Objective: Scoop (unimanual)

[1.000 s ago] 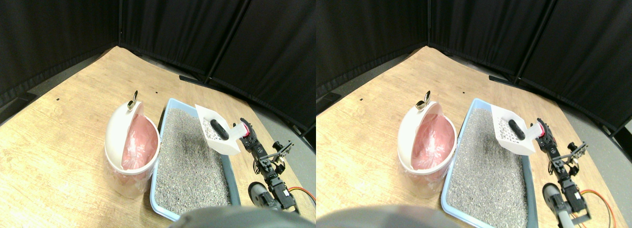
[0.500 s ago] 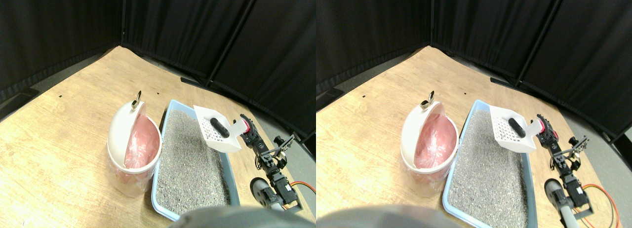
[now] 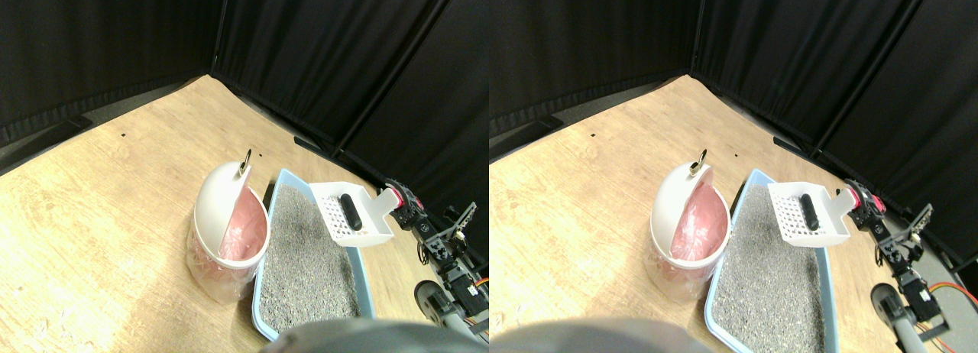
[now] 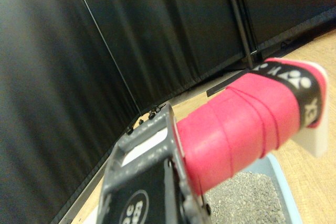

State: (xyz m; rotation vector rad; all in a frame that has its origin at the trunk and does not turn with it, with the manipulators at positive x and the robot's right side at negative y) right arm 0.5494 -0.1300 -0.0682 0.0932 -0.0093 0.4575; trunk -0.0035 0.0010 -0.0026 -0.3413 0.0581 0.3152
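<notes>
Over the litter tray's (image 3: 266, 322) far right corner the scoop (image 3: 353, 225) hangs – dark lump (image 3: 351, 212) aboard. Stiff, light; the right gripper (image 3: 403, 202) clamps its wrapped handle (image 4: 247, 124) – keep level

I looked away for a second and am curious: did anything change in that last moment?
Mostly the camera swung, so the whole scene slid. The white scoop levelled out from its tilt above the litter tray, the dark lump still inside it. The right end effector still carries the handle. The bin stands beside the tray as before.

One scoop (image 3: 353, 223), one bin (image 3: 221, 242), one tray (image 3: 263, 322)
</notes>
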